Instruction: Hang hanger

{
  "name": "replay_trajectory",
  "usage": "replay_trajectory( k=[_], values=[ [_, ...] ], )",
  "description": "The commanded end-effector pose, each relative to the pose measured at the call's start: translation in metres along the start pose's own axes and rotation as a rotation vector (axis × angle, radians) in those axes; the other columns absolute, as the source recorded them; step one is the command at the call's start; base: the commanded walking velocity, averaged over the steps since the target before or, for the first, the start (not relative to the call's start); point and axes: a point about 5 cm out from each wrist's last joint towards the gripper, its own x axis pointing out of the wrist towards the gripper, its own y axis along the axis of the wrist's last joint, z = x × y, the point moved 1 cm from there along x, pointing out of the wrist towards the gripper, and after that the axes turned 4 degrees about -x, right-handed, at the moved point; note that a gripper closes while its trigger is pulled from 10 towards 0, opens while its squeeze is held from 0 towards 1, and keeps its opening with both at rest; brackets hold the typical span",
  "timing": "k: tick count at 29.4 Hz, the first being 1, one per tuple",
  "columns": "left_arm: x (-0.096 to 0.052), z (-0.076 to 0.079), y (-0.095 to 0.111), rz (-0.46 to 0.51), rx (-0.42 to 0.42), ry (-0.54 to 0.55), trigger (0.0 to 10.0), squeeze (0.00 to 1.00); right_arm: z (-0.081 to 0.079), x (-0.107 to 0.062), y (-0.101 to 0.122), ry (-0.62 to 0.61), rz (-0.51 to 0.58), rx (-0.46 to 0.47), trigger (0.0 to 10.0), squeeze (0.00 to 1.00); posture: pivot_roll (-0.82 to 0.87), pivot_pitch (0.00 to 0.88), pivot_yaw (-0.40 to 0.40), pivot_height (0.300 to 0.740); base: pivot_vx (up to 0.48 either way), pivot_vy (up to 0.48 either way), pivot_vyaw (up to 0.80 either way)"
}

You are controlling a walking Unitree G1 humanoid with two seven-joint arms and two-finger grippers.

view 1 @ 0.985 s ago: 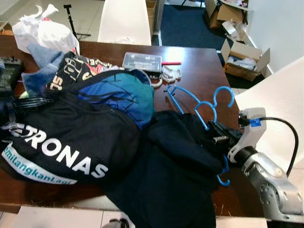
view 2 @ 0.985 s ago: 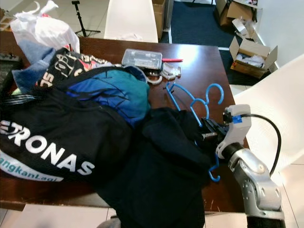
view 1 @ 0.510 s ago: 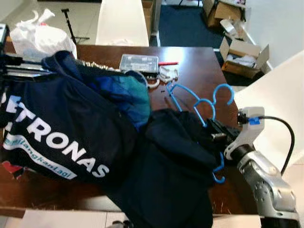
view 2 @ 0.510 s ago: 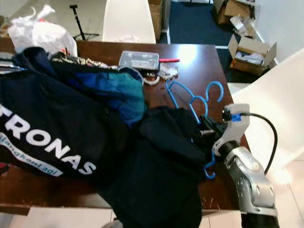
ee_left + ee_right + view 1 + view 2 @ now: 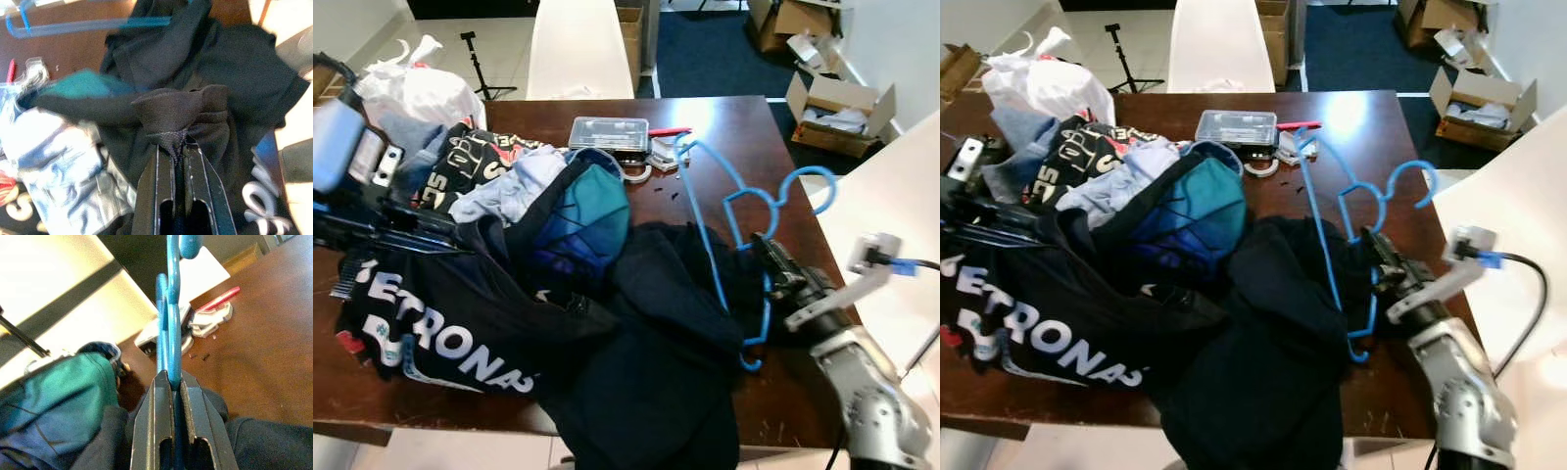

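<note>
Right now my right gripper (image 5: 171, 382), lower right, clamps the blue hanger (image 5: 720, 211) tilted up; my left gripper (image 5: 178, 147), mid-left, pinches the dark jersey (image 5: 450, 323).

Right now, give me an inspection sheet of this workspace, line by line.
Surface: dark wooden table, mostly covered on its left and middle.
Job's things: blue hanger lifted at an angle over a dark garment.
Clutter: heap of clothes, a black jersey with white lettering, a teal garment, a clear plastic box, a red pen, a white bag.
Grippers: right tool shut on the hanger; left tool shut on a fold of the jersey.
Cables: black cable by the right wrist.
Surroundings: white chairs, open cardboard boxes, a tripod on the floor.
</note>
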Motion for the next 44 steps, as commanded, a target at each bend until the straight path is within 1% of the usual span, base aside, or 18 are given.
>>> replay_trajectory(
  k=[1, 4, 7, 8, 11, 12, 13, 14, 17, 19, 20, 24, 29, 33, 35, 36, 38, 44],
  values=[
    [0.0, -0.002, -0.005, -0.038, 0.032, 0.04, 10.0, 0.0, -0.001, -0.004, 0.008, 0.031, 0.04, 0.01, 10.0, 0.0, 0.04, 0.164, 0.06, 0.74, 0.0, 0.0, 0.0],
    [0.0, -0.028, 0.02, 0.037, 0.251, 0.307, 10.0, 0.0, -0.007, -0.005, 0.037, 0.2, 0.119, -0.007, 10.0, 0.0, 0.06, 0.154, 0.042, 0.74, 0.0, 0.0, 0.0],
    [-0.001, -0.031, 0.027, 0.06, 0.275, 0.344, 10.0, 0.0, -0.009, -0.004, 0.041, 0.229, 0.128, -0.008, 10.0, 0.0, 0.06, 0.154, 0.042, 0.74, 0.0, 0.0, 0.0],
    [-0.003, -0.034, 0.041, 0.124, 0.299, 0.372, 10.0, 0.0, -0.014, -0.005, 0.045, 0.29, 0.124, -0.011, 10.0, 0.0, 0.06, 0.15, 0.037, 0.74, 0.0, 0.0, 0.0],
    [-0.004, -0.035, 0.055, 0.193, 0.313, 0.381, 10.0, 0.0, -0.02, -0.008, 0.047, 0.368, 0.1, -0.021, 10.0, 0.0, 0.06, 0.147, 0.035, 0.74, 0.0, 0.0, 0.0],
    [-0.006, -0.033, 0.065, 0.248, 0.286, 0.342, 10.0, 0.0, -0.029, -0.015, 0.047, 0.476, 0.044, -0.048, 10.0, 0.0, 0.06, 0.143, 0.032, 0.74, 0.0, 0.0, 0.0],
    [-0.006, -0.033, 0.065, 0.248, 0.286, 0.342, 10.0, 0.0, -0.029, -0.015, 0.047, 0.476, 0.044, -0.048, 10.0, 0.0, 0.06, 0.143, 0.032, 0.74, 0.0, 0.0, 0.0],
    [-0.008, -0.031, 0.072, 0.288, 0.284, 0.302, 10.0, 0.0, -0.034, -0.021, 0.048, 0.551, 0.002, -0.06, 10.0, 0.0, 0.06, 0.141, 0.031, 0.74, 0.0, 0.0, 0.0],
    [-0.012, -0.028, 0.075, 0.312, 0.267, 0.255, 10.0, 0.0, -0.035, -0.025, 0.052, 0.582, -0.01, -0.065, 10.0, 0.0, 0.06, 0.138, 0.032, 0.74, 0.0, 0.0, 0.0],
    [-0.023, -0.029, 0.085, 0.39, 0.263, 0.21, 10.0, 0.0, -0.03, -0.03, 0.069, 0.593, 0.025, -0.084, 10.0, 0.0, 0.05, 0.133, 0.032, 0.74, 0.0, 0.0, 0.0],
    [-0.023, -0.029, 0.085, 0.39, 0.263, 0.21, 10.0, 0.0, -0.03, -0.03, 0.069, 0.593, 0.025, -0.084, 10.0, 0.0, 0.05, 0.133, 0.032, 0.74, 0.0, 0.0, 0.0],
    [-0.039, -0.032, 0.101, 0.518, 0.266, 0.152, 10.0, 0.0, -0.024, -0.036, 0.082, 0.601, 0.005, -0.159, 10.0, 0.0, 0.03, 0.126, 0.042, 0.74, 0.0, 0.0, -0.18],
    [-0.043, -0.036, 0.102, 0.554, 0.255, 0.132, 10.0, 0.0, -0.026, -0.039, 0.081, 0.623, -0.016, -0.161, 10.0, 0.0, 0.02, 0.12, 0.05, 0.74, 0.0, 0.0, -0.74],
    [-0.047, -0.043, 0.094, 0.559, 0.207, 0.146, 10.0, 0.0, -0.033, -0.043, 0.078, 0.653, -0.039, -0.151, 10.0, 0.0, 0.02, 0.118, 0.055, 0.74, 0.0, 0.0, -0.8],
    [-0.051, -0.056, 0.071, 0.55, 0.111, 0.206, 10.0, 0.0, -0.042, -0.045, 0.072, 0.685, -0.065, -0.121, 10.0, 0.0, 0.01, 0.117, 0.059, 0.74, 0.0, 0.0, -0.8],
    [-0.051, -0.056, 0.071, 0.55, 0.111, 0.206, 10.0, 0.0, -0.042, -0.045, 0.072, 0.685, -0.065, -0.121, 10.0, 0.0, 0.01, 0.117, 0.059, 0.74, 0.0, 0.0, -0.8],
    [-0.053, -0.062, 0.054, 0.537, 0.045, 0.248, 10.0, 0.0, -0.045, -0.044, 0.07, 0.693, -0.076, -0.108, 10.0, 0.0, 0.01, 0.115, 0.059, 0.74, 0.0, 0.0, -0.8],
    [-0.05, -0.066, 0.04, 0.521, -0.001, 0.284, 10.0, 0.0, -0.052, -0.042, 0.066, 0.704, -0.085, -0.096, 10.0, 0.0, 0.0, 0.115, 0.063, 0.74, 0.0, 0.0, -0.8]
  ],
)
